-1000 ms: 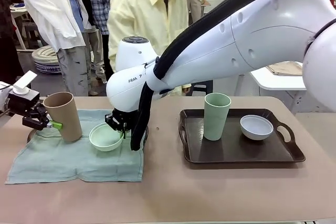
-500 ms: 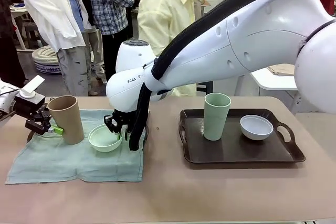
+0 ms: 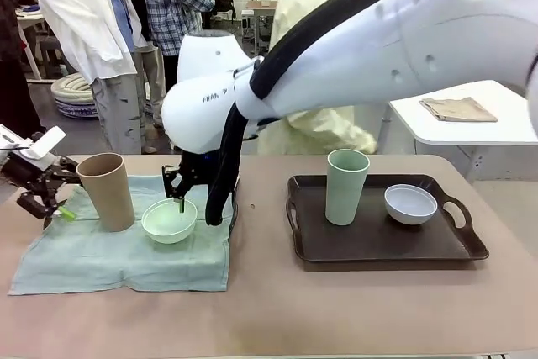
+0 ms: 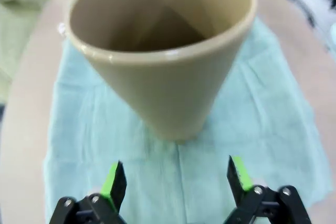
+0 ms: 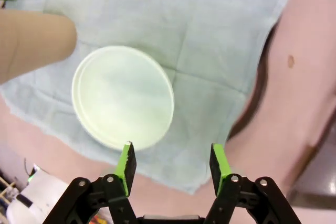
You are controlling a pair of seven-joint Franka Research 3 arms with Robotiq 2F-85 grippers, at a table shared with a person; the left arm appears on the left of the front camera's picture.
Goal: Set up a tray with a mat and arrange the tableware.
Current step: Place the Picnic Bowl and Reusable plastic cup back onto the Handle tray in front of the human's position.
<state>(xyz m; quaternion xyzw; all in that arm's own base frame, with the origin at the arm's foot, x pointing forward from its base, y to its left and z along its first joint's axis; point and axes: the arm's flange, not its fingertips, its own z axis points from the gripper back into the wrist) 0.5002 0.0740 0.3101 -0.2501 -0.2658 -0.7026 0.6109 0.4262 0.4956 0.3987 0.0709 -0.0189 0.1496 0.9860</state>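
My left tool [image 4: 178,174] is standing wide open, clear of the tan cup [image 4: 163,61], which is upright near the left edge of the mat [image 3: 118,258]. My right tool [image 5: 170,158] is hanging open and empty over the near rim of the mint bowl [image 5: 122,96]. The mint cup [image 3: 346,185] and pale bowl [image 3: 411,203] are sitting on the tray [image 3: 378,245], with bare bench [image 3: 261,308] lying between mat and tray.

Tan cup [image 3: 107,191], mint bowl [image 3: 169,220] on mat [image 3: 101,262]; rest on tray [image 3: 378,245].
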